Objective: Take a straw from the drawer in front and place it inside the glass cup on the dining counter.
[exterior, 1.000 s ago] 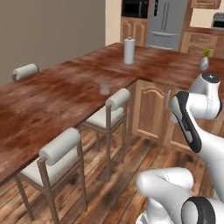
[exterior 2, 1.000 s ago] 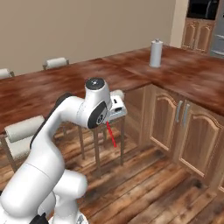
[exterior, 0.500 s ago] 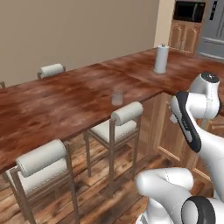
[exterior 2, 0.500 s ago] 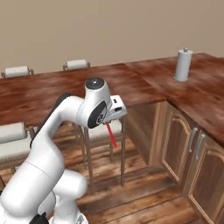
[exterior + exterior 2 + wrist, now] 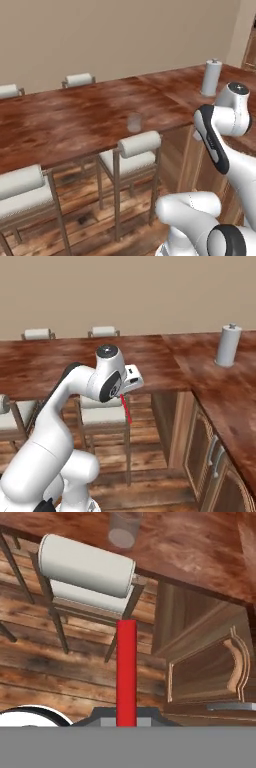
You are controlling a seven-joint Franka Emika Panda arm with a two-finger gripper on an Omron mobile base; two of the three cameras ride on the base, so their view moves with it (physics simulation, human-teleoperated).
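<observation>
While the gripper (image 5: 126,397) is carried off the counter's edge, in front of a wooden stool (image 5: 102,416), its jaws are closed on the straw (image 5: 126,408), a thin red stick that hangs down and slightly to one side from between them in the right base view. Seen from the hand view, the straw (image 5: 126,672) runs straight out from the jaws toward the pale cushioned back of that stool (image 5: 86,566), and its far end overlaps the stool's frame.

Beyond the straw tip and a little to one side of its line, the glass cup (image 5: 123,528) stands upright on the dining counter (image 5: 200,552), close to the counter's near edge; only its lower part is visible at the top of that view. From the left base view, the glass cup (image 5: 134,122) appears as a faint clear tumbler on the reddish-brown dining counter (image 5: 65,120), just behind the stool (image 5: 132,155) with the rolled cushion. Cup and straw are well apart.

A white paper-towel roll (image 5: 227,346) stands upright farther along the counter, well away from the jaws. Wooden cabinet doors (image 5: 210,667) lie beside the jaws under the counter, above a plank floor (image 5: 55,662).
</observation>
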